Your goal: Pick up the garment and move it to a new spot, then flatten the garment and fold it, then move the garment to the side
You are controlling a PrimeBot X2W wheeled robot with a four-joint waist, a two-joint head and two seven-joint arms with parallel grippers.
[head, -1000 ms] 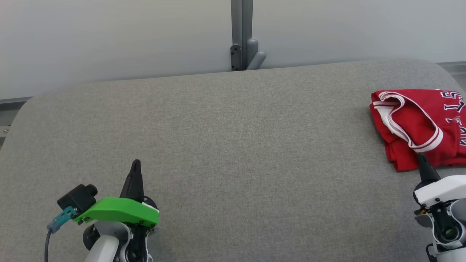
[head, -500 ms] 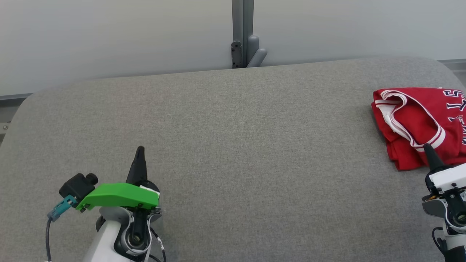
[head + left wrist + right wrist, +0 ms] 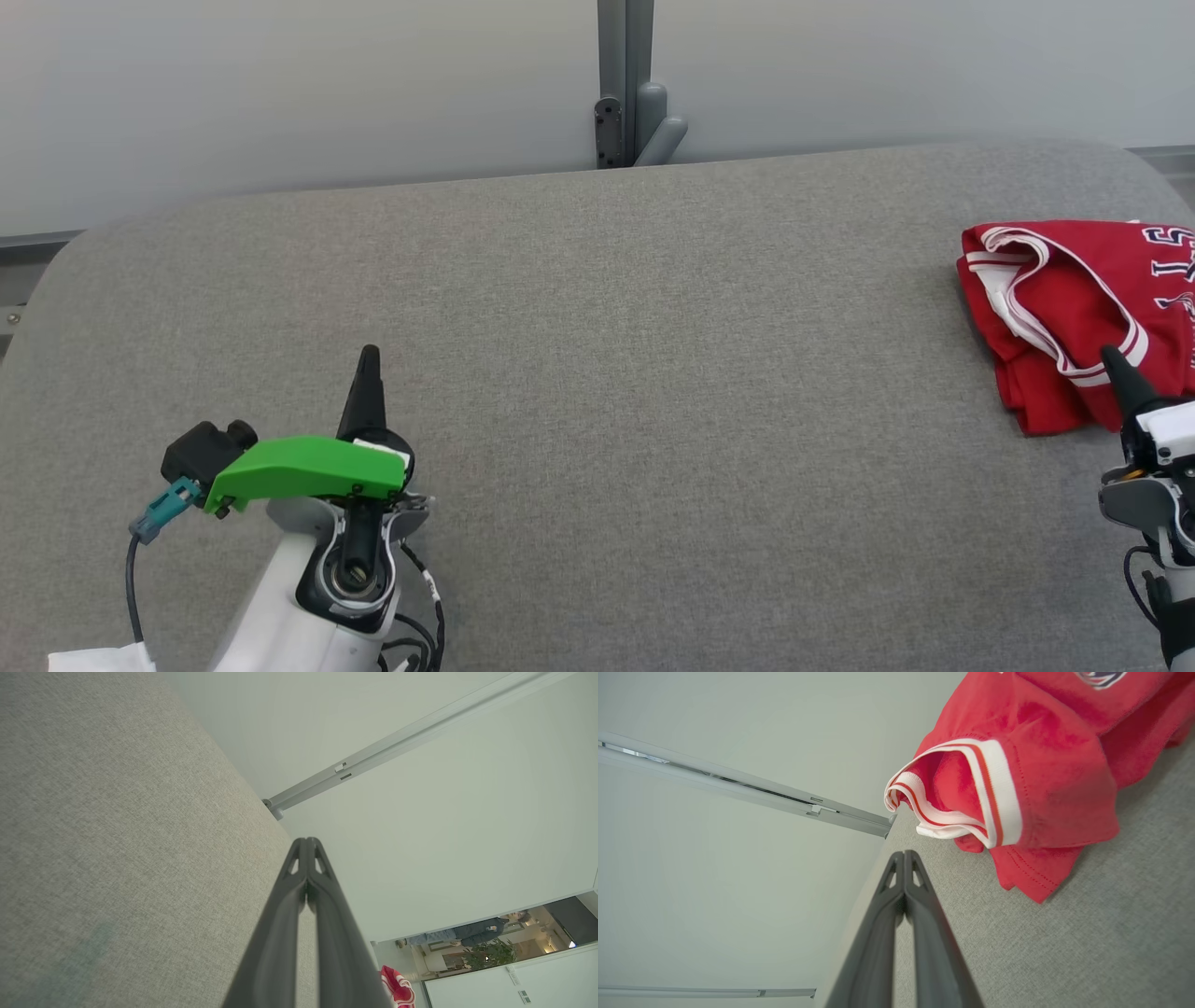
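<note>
Seeing the rumpled red white-trimmed jersey (image 3: 1055, 289) parked at the right edge of the grey fabric counter (image 3: 653, 373). Noticing the right gripper (image 3: 1113, 359), pressed together and empty, crept forward beside its near hem since a second ago. Left gripper (image 3: 370, 357) likewise closed, well apart.

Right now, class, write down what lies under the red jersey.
The red jersey lies on the grey padded surface, which shows around its visible edges. The jersey is folded in layers, so anything between or beneath them is covered and cannot be seen.
</note>
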